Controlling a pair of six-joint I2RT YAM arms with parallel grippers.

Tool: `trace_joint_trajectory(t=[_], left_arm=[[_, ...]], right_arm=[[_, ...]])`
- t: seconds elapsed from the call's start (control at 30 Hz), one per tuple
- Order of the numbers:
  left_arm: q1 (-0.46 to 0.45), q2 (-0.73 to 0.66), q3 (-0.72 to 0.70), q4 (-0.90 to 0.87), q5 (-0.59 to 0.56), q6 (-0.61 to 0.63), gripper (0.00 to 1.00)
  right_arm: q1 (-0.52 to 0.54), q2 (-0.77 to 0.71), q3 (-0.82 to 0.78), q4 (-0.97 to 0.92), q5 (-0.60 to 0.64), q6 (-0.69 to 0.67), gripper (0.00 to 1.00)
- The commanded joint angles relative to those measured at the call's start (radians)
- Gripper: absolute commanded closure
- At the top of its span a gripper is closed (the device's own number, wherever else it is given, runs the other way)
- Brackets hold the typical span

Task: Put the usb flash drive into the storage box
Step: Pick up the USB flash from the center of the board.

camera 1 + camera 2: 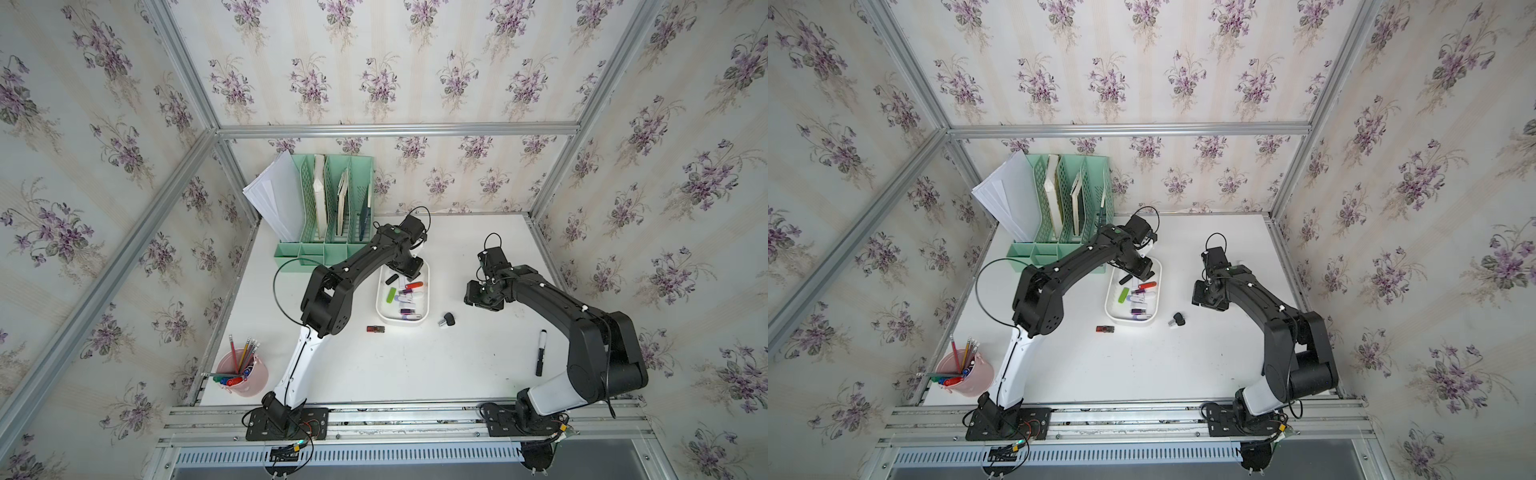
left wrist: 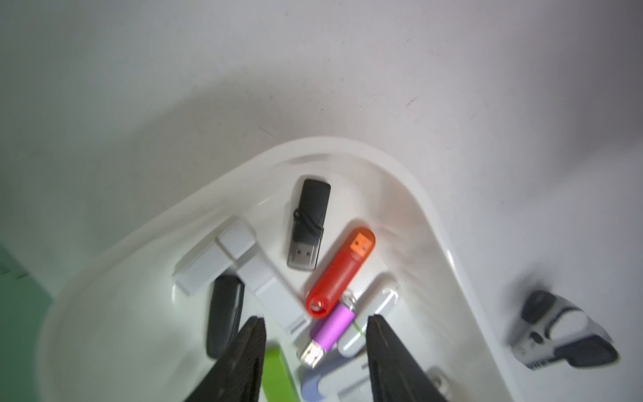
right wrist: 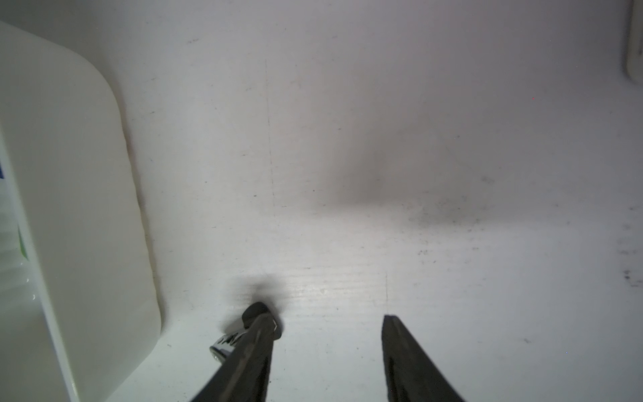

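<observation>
Left end effector (image 2: 315,318), open and empty, hangs on its arched arm over the shallow white plastic storage box (image 2: 348,145); right end effector (image 3: 323,315), also open, hovers over the desk (image 1: 457,374), where one dark red usb flash drive (image 1: 375,329) and one black-and-silver swivel drive (image 1: 447,319) lie.

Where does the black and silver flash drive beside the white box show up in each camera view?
Both top views: black-and-silver drive on the table, right of the storage box.
Left wrist: drive blurred, on the table outside the box's rim.
Right wrist: drive partly hidden behind the right gripper.
Shared landmark: the storage box.
</observation>
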Motion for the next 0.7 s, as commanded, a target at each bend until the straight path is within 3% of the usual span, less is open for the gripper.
trace_joint_trajectory(t=[0.0, 0.27, 0.4, 0.67], left_arm=[[0.004, -0.145, -0.144, 0.042, -0.036, -0.016, 0.47], [0.013, -0.51, -0.673, 0.159, -0.061, -0.049, 0.46], [0.013, -0.696, -0.918, 0.278, -0.044, -0.053, 0.37], [0.014, -0.835, -1.173, 0.457, 0.061, -0.012, 0.29]], right_arm=[[0.0, -0.017, -0.01, -0.004, -0.007, 0.006, 0.45], [0.002, -0.042, -0.025, -0.005, -0.018, 0.011, 0.45], [0.002, -0.055, -0.029, -0.011, -0.016, 0.009, 0.45], [0.002, -0.068, -0.038, -0.016, -0.015, 0.009, 0.45]])
